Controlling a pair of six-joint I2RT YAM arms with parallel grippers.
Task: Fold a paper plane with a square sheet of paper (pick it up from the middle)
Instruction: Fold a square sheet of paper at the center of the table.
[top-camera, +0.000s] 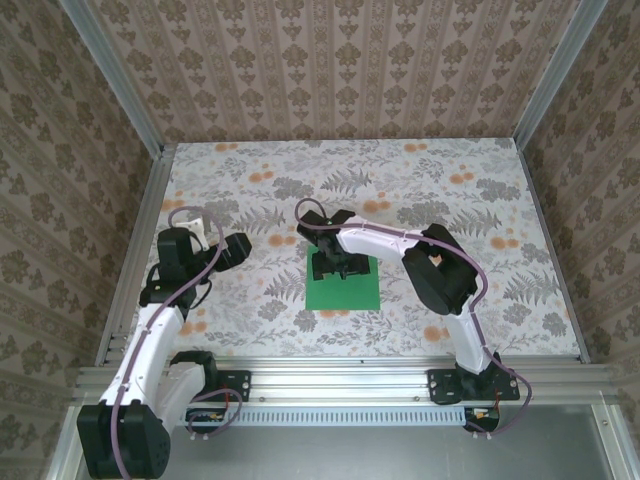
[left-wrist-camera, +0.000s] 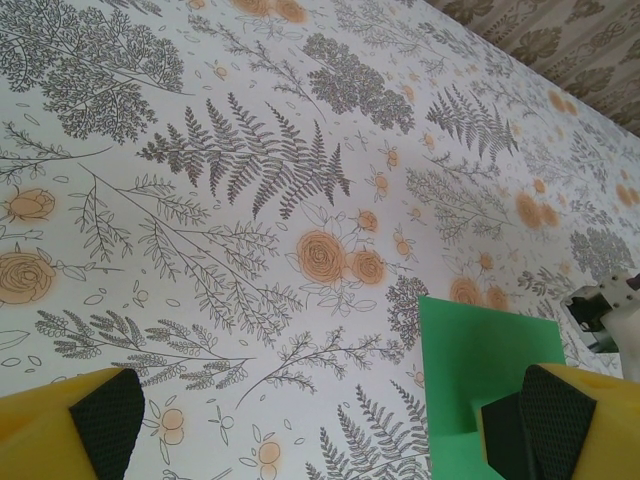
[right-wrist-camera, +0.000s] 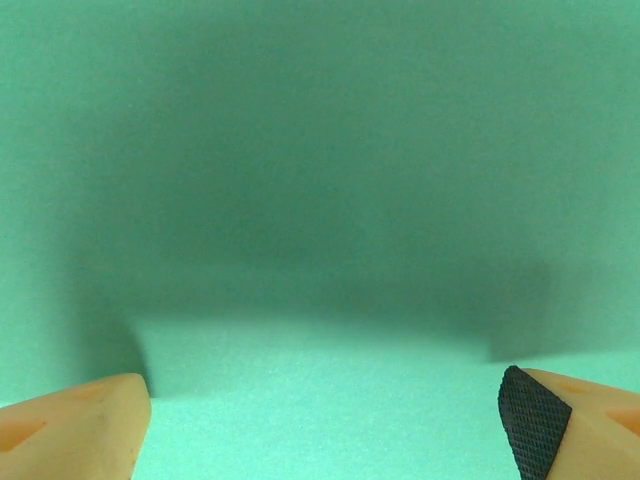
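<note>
**Right gripper low over green sheet, left gripper off to the side**

The square sheet of paper (top-camera: 345, 290) lay flat on the table (top-camera: 470, 230), midway between the left and right edges and closer to the near edge than the far one. It was plain bright green. The table's cover was a floral print of grey ferns and orange roses.

The right gripper (top-camera: 335, 268) was down over the far part of the sheet, hiding some of its far edge in the top view. In the right wrist view the right gripper (right-wrist-camera: 320, 425) had its fingers spread wide at the bottom corners, with nothing between them. The green paper (right-wrist-camera: 320, 150) lay very close beneath, with a dark shadow across it. Contact with the paper could not be told.

The left gripper (top-camera: 233, 250) sat over bare table toward the left edge, apart from the sheet. In the left wrist view the left gripper (left-wrist-camera: 325, 420) was also spread wide, its yellow fingers (left-wrist-camera: 40, 435) with black pads holding nothing. The sheet (left-wrist-camera: 470, 370) showed at lower right, a corner of it behind the right-hand finger. A white part of the right arm (left-wrist-camera: 612, 318) sat at that view's right edge.
</note>
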